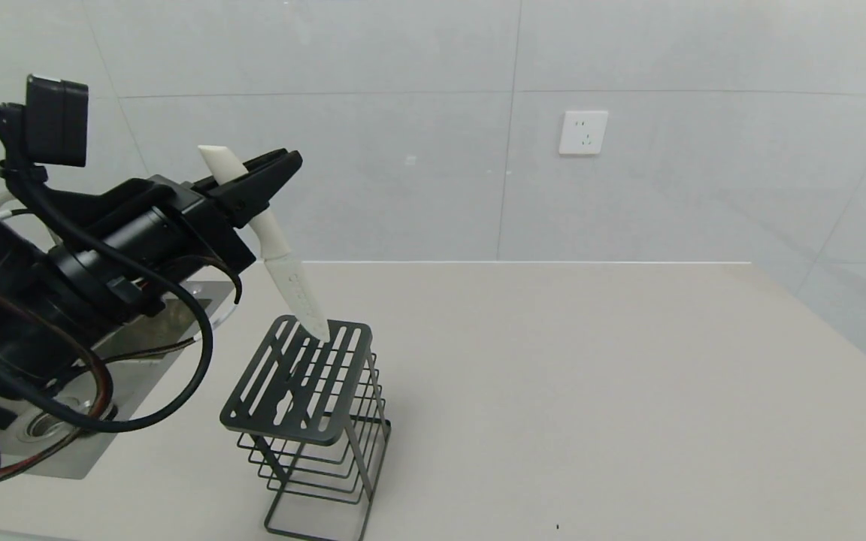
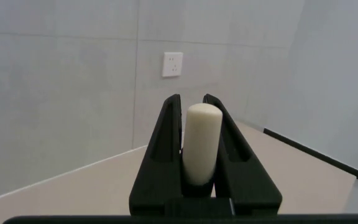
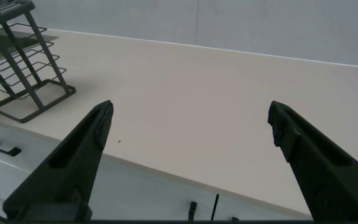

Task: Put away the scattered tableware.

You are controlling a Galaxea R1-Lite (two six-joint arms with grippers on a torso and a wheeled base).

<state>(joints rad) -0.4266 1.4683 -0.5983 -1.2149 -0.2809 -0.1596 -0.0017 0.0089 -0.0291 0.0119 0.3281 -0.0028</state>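
1. The white knife (image 1: 280,259) is in the left middle of the head view. It hangs tilted, with its thick handle end up and its pointy end down.
2. The knife's tip is right at the top plate of the dark metal rack (image 1: 298,383), near the plate's far edge. I cannot tell if the tip is inside a slot or only touching the plate.
3. The left gripper (image 1: 286,167) is squeezing the knife's handle. In the left wrist view, its two black fingers (image 2: 166,143) press on both sides of the round white handle (image 2: 201,143).
4. The rack stands low in the head view, left of the middle. It has long slots on top and thin wire bars below.
5. The rack sits on a pale counter (image 1: 591,391). A metal sink (image 1: 140,330) is set into the counter at the left, near the rack.
6. The right gripper (image 3: 191,112) is spread wide with nothing in it. It hangs over the counter's front edge, and the rack (image 3: 23,81) is well off to its side.
7. A white wall socket (image 1: 583,132) is on the grey tiled wall, in the upper middle of the head view.
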